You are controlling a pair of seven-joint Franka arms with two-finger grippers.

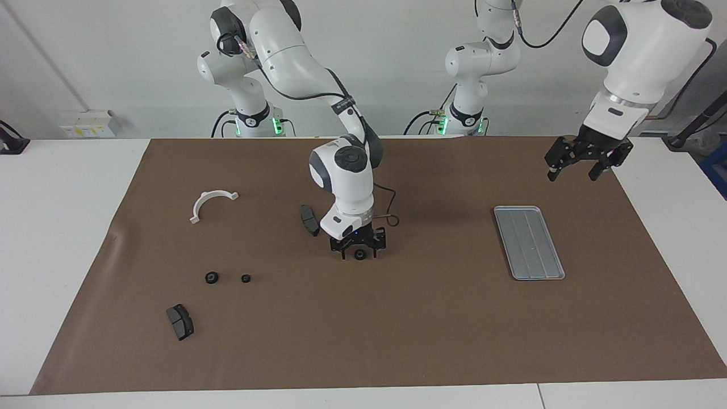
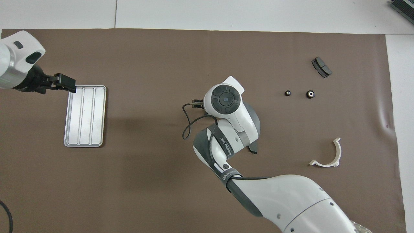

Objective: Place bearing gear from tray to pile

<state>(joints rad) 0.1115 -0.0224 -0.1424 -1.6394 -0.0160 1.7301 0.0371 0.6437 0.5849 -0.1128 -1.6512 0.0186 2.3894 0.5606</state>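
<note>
The right gripper (image 1: 359, 250) is down at the brown mat (image 1: 397, 341), its fingers standing either side of a small black bearing gear (image 1: 359, 255) that lies flat, round face up; the fingers are partly apart, and I cannot tell whether they press the gear yet. The right arm reaches from its base out over the mat's middle, wrist pointing straight down.

The gear lies well apart from the tray (image 1: 529, 242), toward the right arm's end of the table from it. The tray's long axis runs nearer-to-farther from the robots.

The left gripper (image 1: 580, 165) hangs high, fingers spread and holding nothing, over the mat near the tray's end farthest from the robots.

Farther from the tray than the gear lie the pile's parts: a dark pad (image 1: 309, 220) just beside the right wrist, two small gears (image 1: 211, 278) (image 1: 245, 278), another pad (image 1: 180, 321), and a white half-ring bracket (image 1: 211, 203).
</note>
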